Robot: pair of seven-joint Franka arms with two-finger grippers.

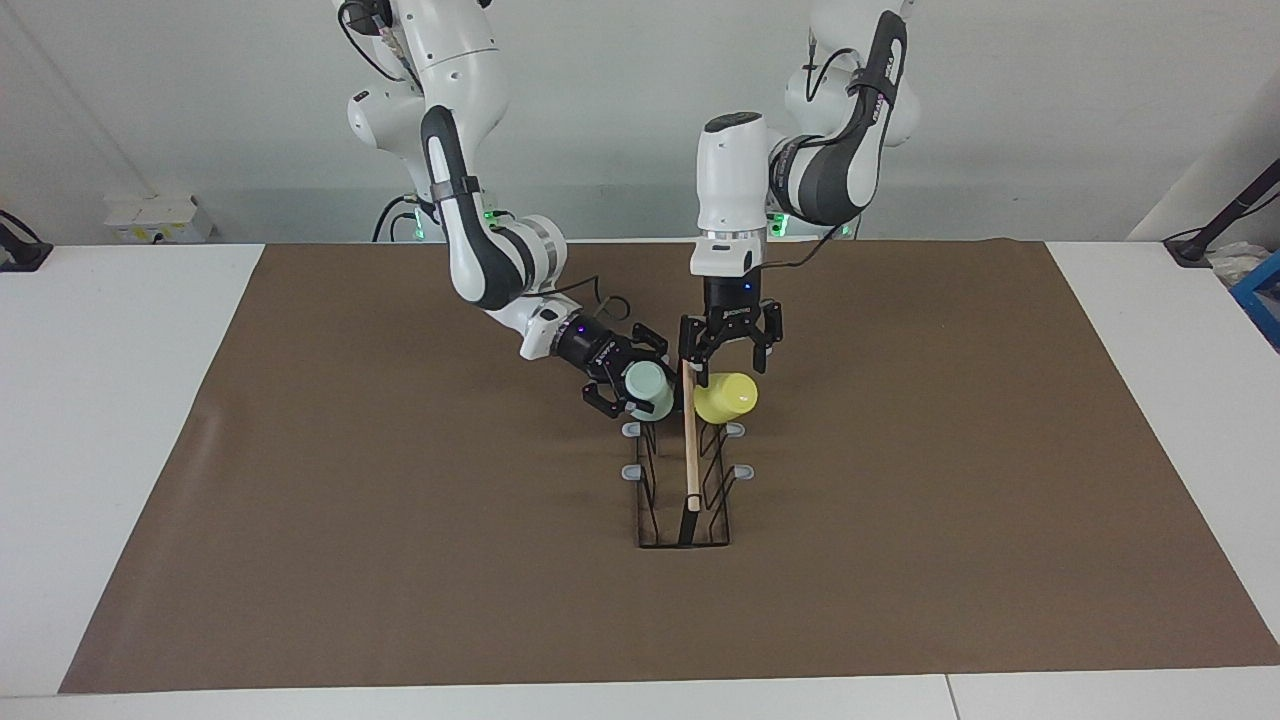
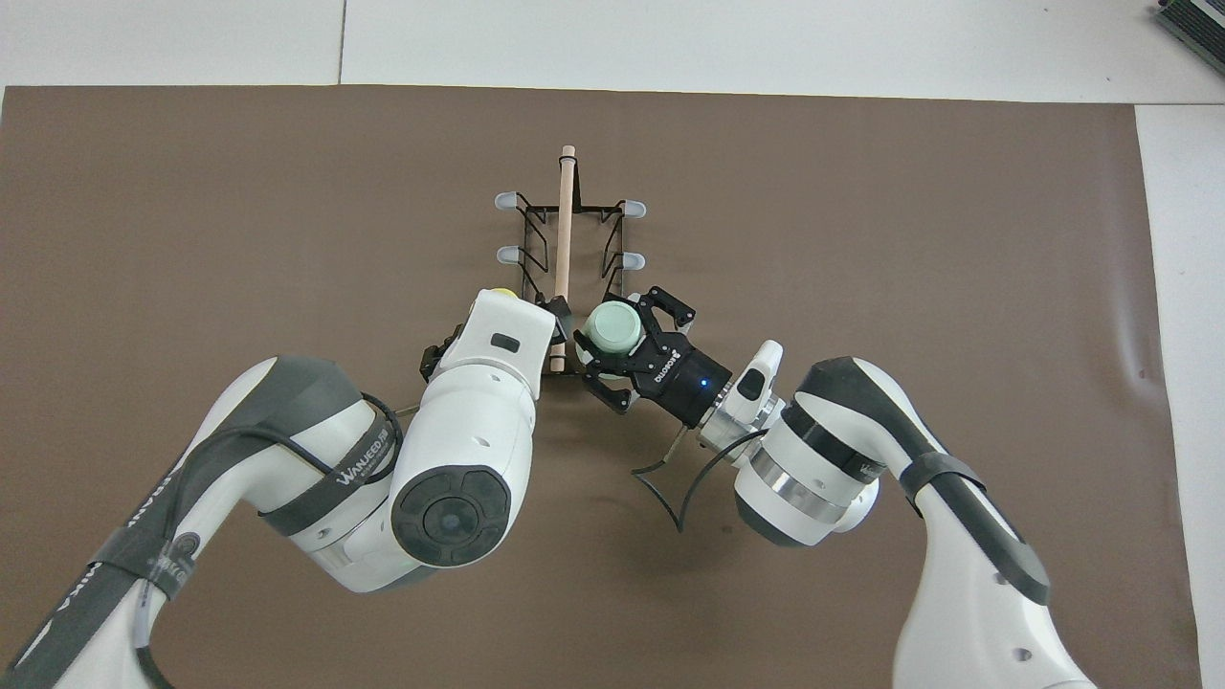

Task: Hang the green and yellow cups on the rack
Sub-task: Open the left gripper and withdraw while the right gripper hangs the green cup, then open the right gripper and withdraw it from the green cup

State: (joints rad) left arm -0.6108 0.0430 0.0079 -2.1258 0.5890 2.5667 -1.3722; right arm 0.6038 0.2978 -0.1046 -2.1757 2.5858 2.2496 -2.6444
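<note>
The rack (image 1: pixel 690 450) is a black wire stand with a wooden rod, in the middle of the brown mat. The yellow cup (image 1: pixel 727 398) hangs mouth-down at the rack's end nearest the robots, on the left arm's side. My left gripper (image 1: pixel 729 362) stands open just above it, fingers clear of the cup. My right gripper (image 1: pixel 632 383) is shut on the pale green cup (image 1: pixel 652 390), pressed against the rack's near end on the right arm's side. From overhead, the green cup (image 2: pixel 612 327) shows in the right gripper (image 2: pixel 624 346). Only a sliver of the yellow cup (image 2: pixel 500 294) shows past the left wrist.
Grey-tipped pegs (image 1: pixel 632 430) farther along the rack stand bare on both sides. The brown mat (image 1: pixel 400 560) covers most of the white table. A blue box (image 1: pixel 1262 295) sits at the table's edge at the left arm's end.
</note>
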